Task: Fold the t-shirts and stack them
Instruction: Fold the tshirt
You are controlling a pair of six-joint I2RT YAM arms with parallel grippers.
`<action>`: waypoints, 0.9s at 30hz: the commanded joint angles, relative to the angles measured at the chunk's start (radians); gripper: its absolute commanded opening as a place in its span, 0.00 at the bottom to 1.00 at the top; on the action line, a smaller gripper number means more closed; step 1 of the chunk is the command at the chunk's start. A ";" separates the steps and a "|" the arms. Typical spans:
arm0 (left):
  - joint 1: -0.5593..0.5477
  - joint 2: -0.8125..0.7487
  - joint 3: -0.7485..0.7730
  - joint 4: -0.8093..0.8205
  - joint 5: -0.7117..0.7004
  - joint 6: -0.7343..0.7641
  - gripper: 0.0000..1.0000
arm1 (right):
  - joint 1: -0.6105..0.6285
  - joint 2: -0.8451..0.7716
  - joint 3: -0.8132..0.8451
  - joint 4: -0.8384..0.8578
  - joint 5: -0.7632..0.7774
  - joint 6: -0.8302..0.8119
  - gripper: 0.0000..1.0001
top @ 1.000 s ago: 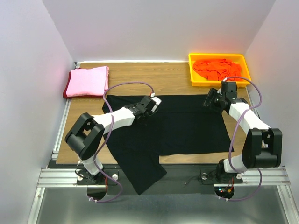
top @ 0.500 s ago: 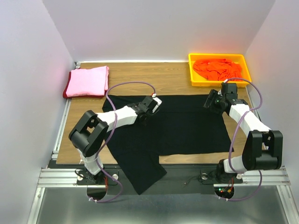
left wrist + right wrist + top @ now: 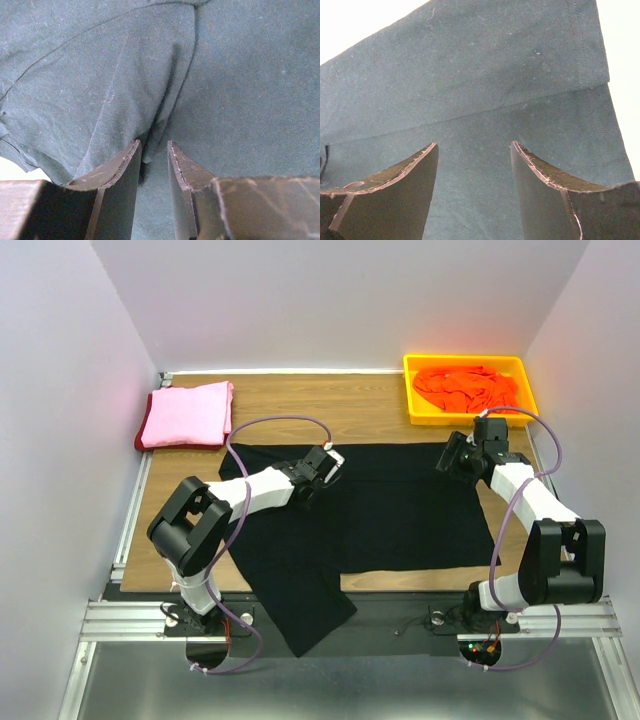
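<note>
The black t-shirt (image 3: pixel 385 505) lies spread over the wooden table, with one part hanging off the near edge. My left gripper (image 3: pixel 318 468) is down on its upper left part. In the left wrist view (image 3: pixel 154 145) the jaws stand a narrow gap apart, with a raised fold of the black cloth (image 3: pixel 150 100) running in between the tips. My right gripper (image 3: pixel 452 457) is open and empty above the shirt's upper right corner, where the hem (image 3: pixel 585 45) shows. A folded pink t-shirt (image 3: pixel 187 414) lies on a dark red one at the back left. An orange t-shirt (image 3: pixel 465 388) lies crumpled.
The orange shirt fills a yellow tray (image 3: pixel 414 400) at the back right. White walls close in the table on the left, back and right. Bare wood (image 3: pixel 330 415) shows between the pink shirt and the tray.
The left arm's elbow has drawn in and its gripper has barely moved on the black shirt. The right gripper has barely moved.
</note>
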 commanded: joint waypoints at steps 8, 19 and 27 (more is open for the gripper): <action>-0.002 0.009 -0.004 -0.031 -0.013 -0.006 0.40 | -0.005 -0.019 0.000 0.019 0.031 0.014 0.66; -0.002 0.023 0.000 -0.030 -0.026 -0.008 0.28 | -0.005 -0.028 -0.017 0.019 0.044 0.023 0.66; -0.002 0.006 0.030 -0.048 -0.015 -0.012 0.07 | -0.005 -0.031 -0.020 0.022 0.048 0.030 0.66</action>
